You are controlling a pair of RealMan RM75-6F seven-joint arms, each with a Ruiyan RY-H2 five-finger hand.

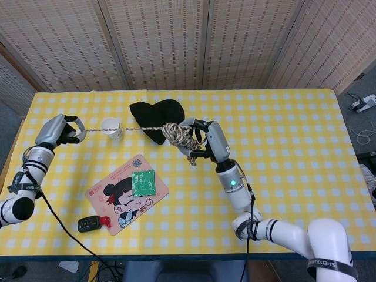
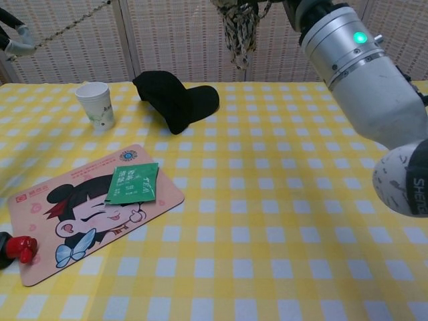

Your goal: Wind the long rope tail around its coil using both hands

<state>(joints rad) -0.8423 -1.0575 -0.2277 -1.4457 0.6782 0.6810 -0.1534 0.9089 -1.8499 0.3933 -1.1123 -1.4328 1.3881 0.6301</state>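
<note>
My right hand (image 1: 202, 138) holds the rope coil (image 1: 180, 135), a beige and dark braided bundle, raised above the table beside the black cap. In the chest view the coil (image 2: 239, 23) hangs at the top edge, with the right hand mostly out of frame above it. The rope tail (image 1: 123, 128) runs taut and nearly level from the coil leftwards to my left hand (image 1: 63, 130), which grips its end at the table's left side. In the chest view the tail (image 2: 70, 22) slants down to the left hand (image 2: 15, 39) at the left edge.
A black cap (image 1: 156, 116) lies behind the coil. A white paper cup (image 1: 111, 128) stands under the tail. A cartoon mat (image 1: 126, 193) carries a green packet (image 1: 143, 183). A black and red object (image 1: 94, 222) lies at the mat's front left.
</note>
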